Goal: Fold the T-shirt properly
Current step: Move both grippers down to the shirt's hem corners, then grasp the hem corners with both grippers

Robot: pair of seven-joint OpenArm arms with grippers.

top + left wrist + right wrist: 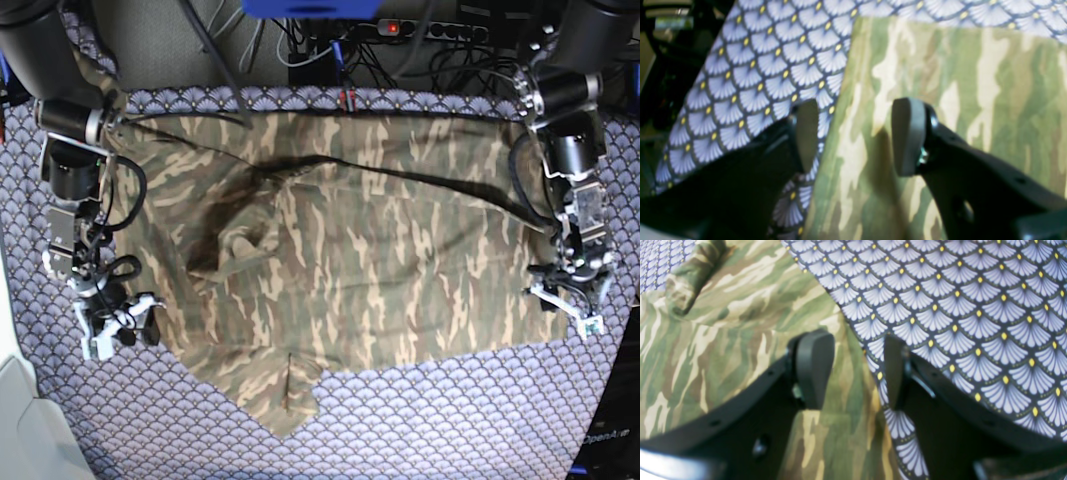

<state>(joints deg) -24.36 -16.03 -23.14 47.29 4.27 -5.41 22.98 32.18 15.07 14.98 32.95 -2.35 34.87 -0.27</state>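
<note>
The large soft camouflage T-shirt (pixel 340 260), streaked in olive green, tan, brown and cream, lies spread across the middle of my bench, on the purple scallop-patterned tablecloth with yellow dots (pixel 440 420). It is not flat: a dark crease runs across its upper part from the left toward the right, the cloth bunches and puckers left of centre, and a pointed flap hangs toward the near edge. The far edge lies close to the back rim of the bench. My left tool (pixel 853 136) hovers over the shirt's edge with its two grey pads spread wide and nothing between them; one pad hangs over the tablecloth, the other over the camouflage cloth, whose straight edge runs between them. My right tool (pixel 858 370) sits at the opposite side of the shirt, its dark pads also parted with a clear gap and holding nothing; the shirt's edge passes under that gap, camouflage on one side and scallop pattern on the other. Beyond this tool a rolled fold of the shirt (pixel 693 276) rises up.
</note>
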